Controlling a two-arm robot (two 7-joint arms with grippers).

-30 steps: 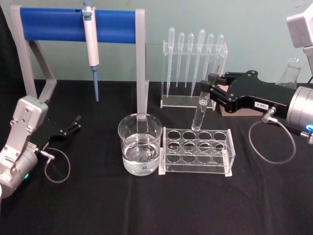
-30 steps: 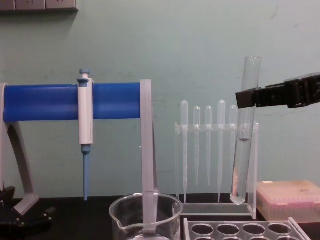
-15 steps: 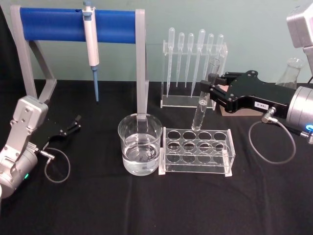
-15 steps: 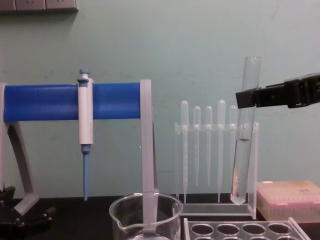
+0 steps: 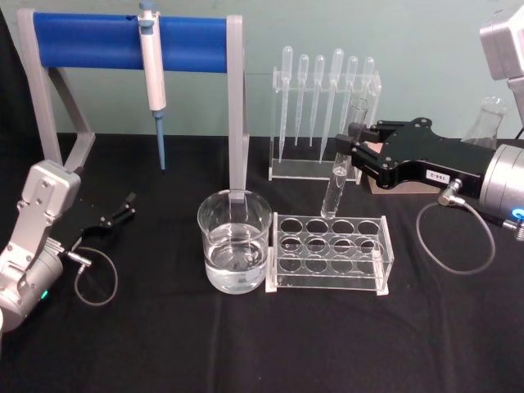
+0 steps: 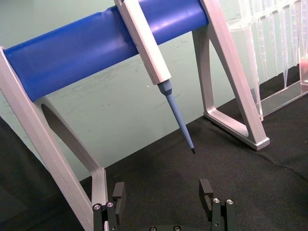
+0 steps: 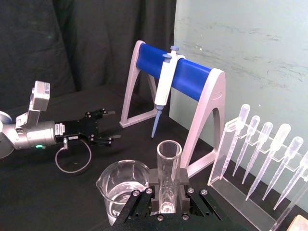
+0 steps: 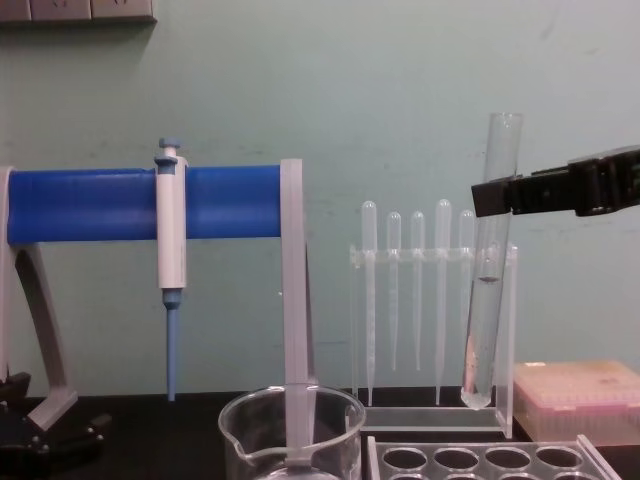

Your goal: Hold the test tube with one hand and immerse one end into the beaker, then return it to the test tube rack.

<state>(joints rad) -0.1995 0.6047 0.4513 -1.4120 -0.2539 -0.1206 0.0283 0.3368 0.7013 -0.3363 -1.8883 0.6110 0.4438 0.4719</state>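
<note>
My right gripper (image 5: 353, 150) is shut on the test tube (image 5: 343, 160), a clear glass tube held nearly upright by its upper part. In the chest view the test tube (image 8: 487, 290) hangs above the middle of the back edge of the clear rack (image 8: 480, 460), with the right gripper (image 8: 492, 197) clamping it near the rim. The right wrist view looks down on the test tube (image 7: 168, 168) between the fingers (image 7: 147, 192). The beaker (image 5: 234, 250), partly filled with clear liquid, stands left of the rack (image 5: 329, 252). My left gripper (image 5: 124, 209) rests open at the far left; its fingers (image 6: 206, 188) hold nothing.
A blue-barred stand (image 5: 131, 41) with a hanging pipettor (image 5: 152, 78) rises at the back left. A clear holder with several plastic pipettes (image 5: 325, 110) stands behind the rack. A pink box (image 8: 578, 398) and a glass flask (image 5: 490, 123) sit at the back right.
</note>
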